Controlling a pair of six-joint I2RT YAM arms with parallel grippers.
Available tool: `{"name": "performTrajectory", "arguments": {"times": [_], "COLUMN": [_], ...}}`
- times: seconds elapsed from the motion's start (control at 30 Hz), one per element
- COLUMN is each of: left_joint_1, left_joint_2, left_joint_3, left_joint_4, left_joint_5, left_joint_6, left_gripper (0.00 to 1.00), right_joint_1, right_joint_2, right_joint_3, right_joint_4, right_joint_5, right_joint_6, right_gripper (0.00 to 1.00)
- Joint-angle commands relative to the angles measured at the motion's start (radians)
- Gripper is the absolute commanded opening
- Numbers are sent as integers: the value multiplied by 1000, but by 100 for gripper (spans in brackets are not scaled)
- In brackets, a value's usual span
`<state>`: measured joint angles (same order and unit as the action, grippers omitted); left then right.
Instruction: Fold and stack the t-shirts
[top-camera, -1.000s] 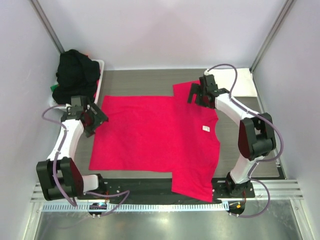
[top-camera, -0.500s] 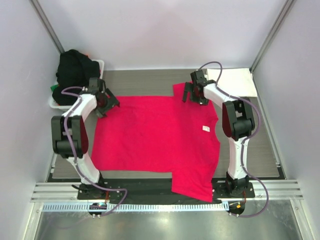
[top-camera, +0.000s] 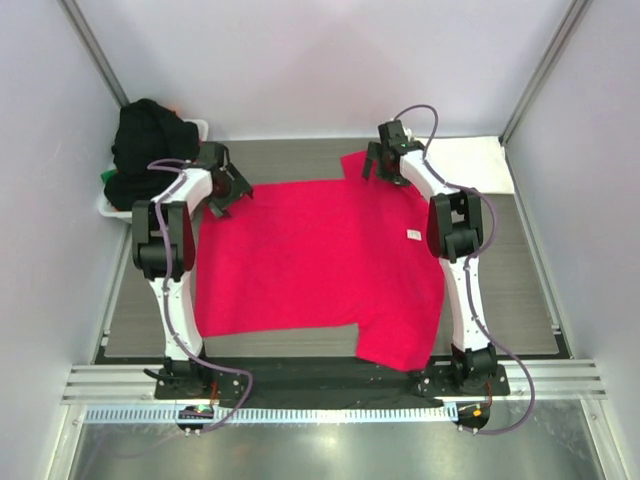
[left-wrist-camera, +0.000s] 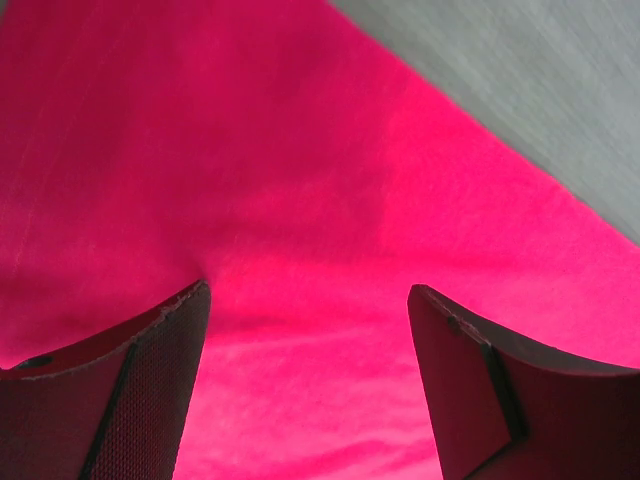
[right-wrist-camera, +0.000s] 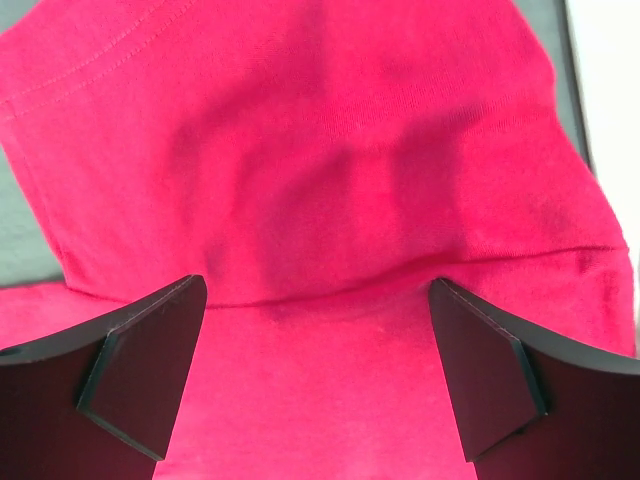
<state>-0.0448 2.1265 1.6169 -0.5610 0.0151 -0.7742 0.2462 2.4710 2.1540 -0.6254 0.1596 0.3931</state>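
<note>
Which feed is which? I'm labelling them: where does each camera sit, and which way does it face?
Top: above and behind the bases, looking down at the table; the whole left arm and right arm show.
Left wrist: on the left arm, looking past the open left jaws at the red shirt near its edge.
Right wrist: on the right arm, looking past the open right jaws at the shirt's sleeve.
Shared: all three show the red shirt; left wrist and top also show grey table.
</note>
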Motion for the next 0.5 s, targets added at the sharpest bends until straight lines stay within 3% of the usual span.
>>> {"name": "performTrajectory", "arguments": {"times": [0.0, 0.2, 0.33, 0.47], "left_joint_1": [20, 20, 19, 16], "left_joint_2": [114, 266, 357, 385], "left_joint_3": [102, 323, 548, 670], "left_joint_4": [-11, -85, -146, -230], "left_joint_5": [-6, -7, 3, 17], "left_joint_6": [-7, 7, 12, 15], "left_gripper": [81, 81, 81, 81], "right_joint_1": [-19, -27, -28, -28], "right_joint_2": [88, 135, 140, 157], "right_joint_3": [99, 171, 175, 260], "right_joint_4": [-22, -14, 30, 44], "right_joint_5": [-22, -35, -61, -106], "right_joint_6": [10, 52, 64, 27], "right_gripper": [100, 100, 100, 100]}}
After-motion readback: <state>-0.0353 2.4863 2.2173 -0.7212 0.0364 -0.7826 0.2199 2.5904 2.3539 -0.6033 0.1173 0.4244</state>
